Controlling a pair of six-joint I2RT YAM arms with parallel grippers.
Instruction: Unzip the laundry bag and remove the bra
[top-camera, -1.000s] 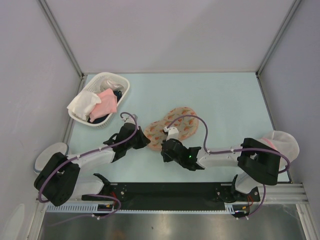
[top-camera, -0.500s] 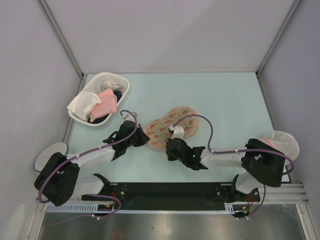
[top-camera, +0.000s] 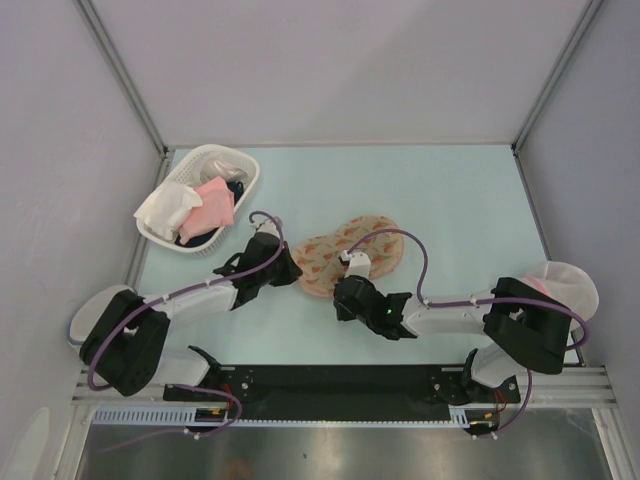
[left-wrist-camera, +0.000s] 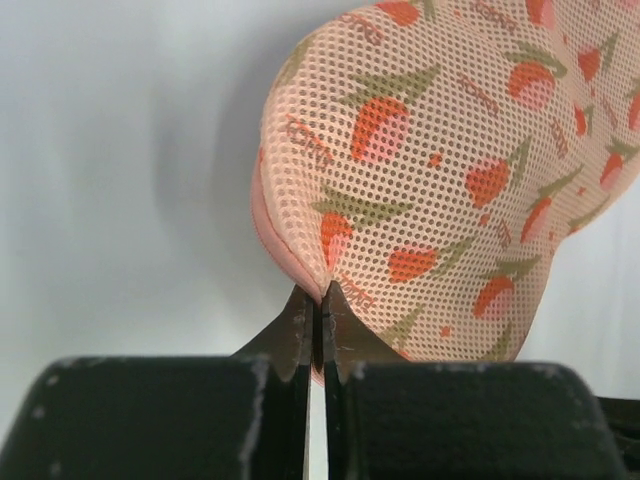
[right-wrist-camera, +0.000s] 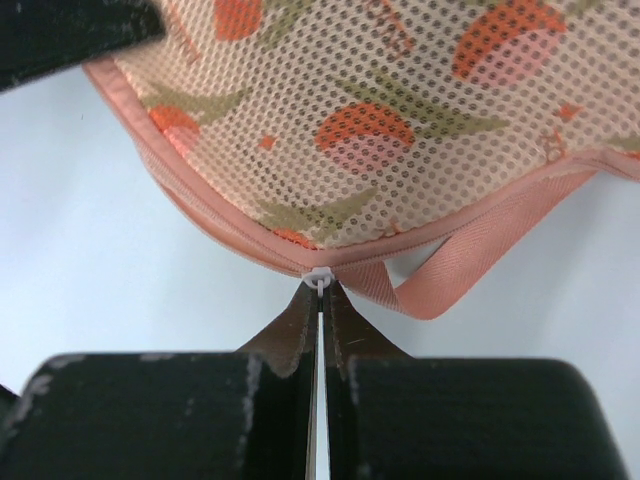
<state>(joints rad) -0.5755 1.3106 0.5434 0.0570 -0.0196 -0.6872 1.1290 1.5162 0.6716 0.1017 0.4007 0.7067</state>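
Note:
The laundry bag (top-camera: 345, 250), a beige-pink mesh pouch with orange-red flowers, lies mid-table. My left gripper (top-camera: 290, 268) is shut on the bag's left edge; in the left wrist view the fabric rim (left-wrist-camera: 318, 285) is pinched between the closed fingertips and the bag (left-wrist-camera: 440, 150) is lifted. My right gripper (top-camera: 345, 283) is shut on the white zipper pull (right-wrist-camera: 318, 280) at the bag's near edge (right-wrist-camera: 340, 130), beside a pink loop strap (right-wrist-camera: 470, 270). The zipper looks closed. The bra is hidden.
A white basket (top-camera: 243, 172) at the back left holds a white cloth (top-camera: 165, 208), a pink cloth (top-camera: 212, 208) and something dark. A white mesh dome with pink rim (top-camera: 570, 285) sits at the right table edge.
The left gripper has moved a little forward along the bag's left end and the bag has shifted slightly right. The right gripper moved a little right and stays at the zipper.

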